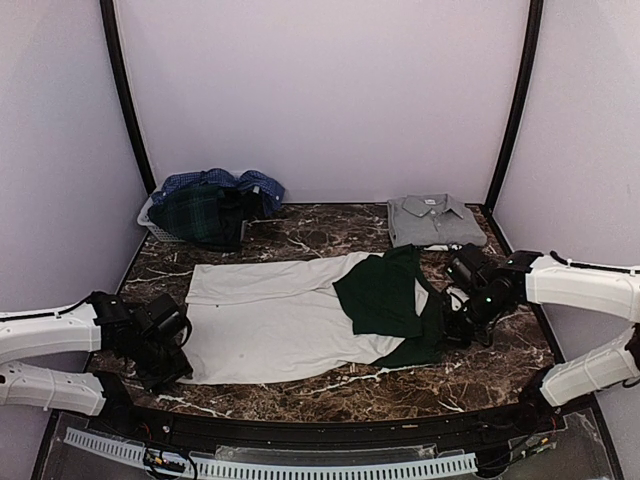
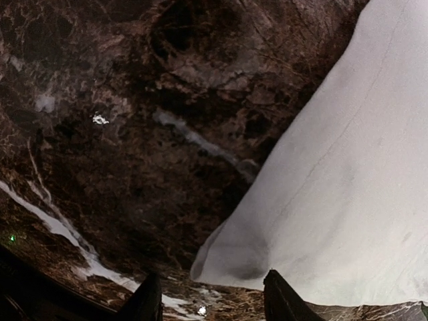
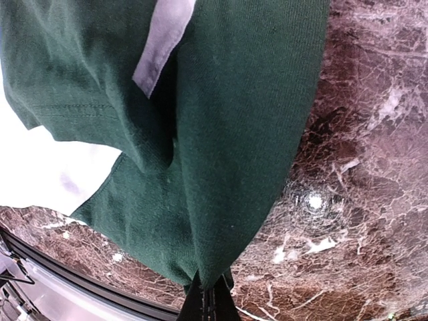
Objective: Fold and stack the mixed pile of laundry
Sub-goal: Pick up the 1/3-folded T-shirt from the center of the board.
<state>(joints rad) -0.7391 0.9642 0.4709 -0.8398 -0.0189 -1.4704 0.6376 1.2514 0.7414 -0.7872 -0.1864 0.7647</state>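
At the table's (image 1: 330,388) near edge, the left gripper (image 2: 212,297) stands released just short of the white tee's (image 1: 280,320) hem corner. The right gripper (image 3: 206,294) pinches its green sleeve (image 3: 221,134). Behind, garments (image 1: 210,205) heap in 1 basket (image 1: 150,222), with 1 folded grey shirt (image 1: 435,220) well to the right.

We've got a green-sleeved white tee (image 1: 270,320) just beside the left gripper (image 2: 212,299). In front of the right gripper (image 3: 206,295) it's all dark green sleeve (image 3: 234,134), with one pale strip crossing it. Under both grippers the table (image 1: 330,385) is dark brown marble, veined white. Beyond the right gripper we see a grey polo shirt (image 1: 433,220). Beyond the left one, a blue checked shirt (image 1: 220,182) over a dark green tartan shirt (image 1: 198,214), in a pale grey basket (image 1: 148,221).
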